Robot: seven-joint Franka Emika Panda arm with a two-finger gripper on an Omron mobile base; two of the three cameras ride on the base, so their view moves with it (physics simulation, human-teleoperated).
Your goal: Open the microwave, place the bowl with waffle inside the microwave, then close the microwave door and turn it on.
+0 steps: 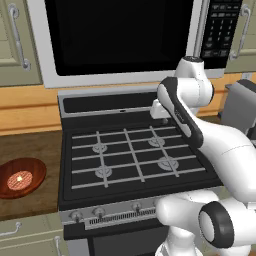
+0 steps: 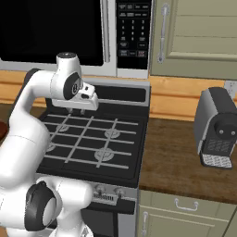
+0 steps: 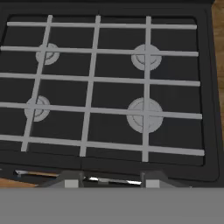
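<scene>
Wide silver-framed microwave [image 1: 125,40] above black gas stove [image 1: 130,155], door shut. Glossy reddish-brown bowl [image 1: 21,177] holding small orange-tan waffle [image 1: 20,179] sits on wood counter [image 1: 30,145], left of stove. Right base view adds grey coffee machine [image 2: 217,127]. Gripper [image 3: 109,180] over burners, jaws partly apart, empty.

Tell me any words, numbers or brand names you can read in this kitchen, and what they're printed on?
No text here is readable.
Microwave keypad panel: rows of pale button markings, too small and blurred to read.
Stove knobs: no legible marks.
Coffee machine: no label visible.
</scene>
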